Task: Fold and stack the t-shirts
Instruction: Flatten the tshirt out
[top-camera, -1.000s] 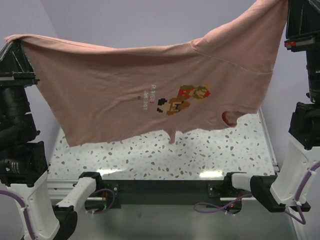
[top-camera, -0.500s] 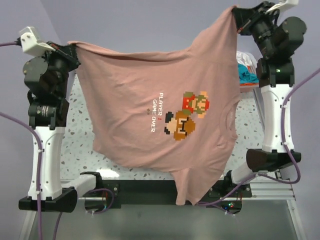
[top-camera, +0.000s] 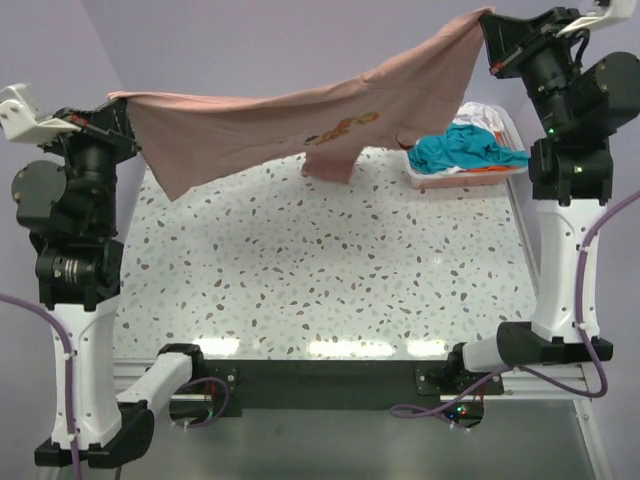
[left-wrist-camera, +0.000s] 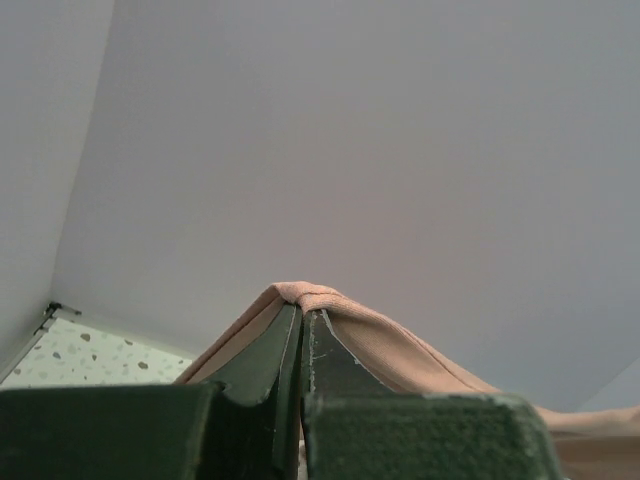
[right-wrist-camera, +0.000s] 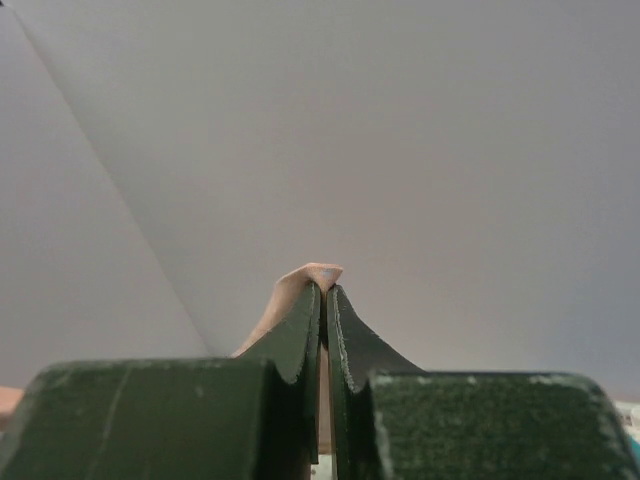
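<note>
Overhead, soft salmon-pink cloth t-shirt (top-camera: 250, 130), sagging sheet-like across upper frame; left pincer (top-camera: 122, 100) and right pincer (top-camera: 487, 22) each clamped tight on an edge; speckled stone-look bench (top-camera: 300, 280) beneath.

Shirt (top-camera: 250, 130) above my table (top-camera: 330, 290)
It spans left gripper (top-camera: 128, 98) at ten o'clock to right gripper (top-camera: 484, 18) at one; basket (top-camera: 432, 181) at two.

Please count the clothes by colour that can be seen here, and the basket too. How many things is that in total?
Salmon-pink t-shirt: 1, held in the air between the left gripper and the right gripper
Teal garment: 1, in the basket
White garment: 1, in the basket
Basket: 1
Total: 4
</note>
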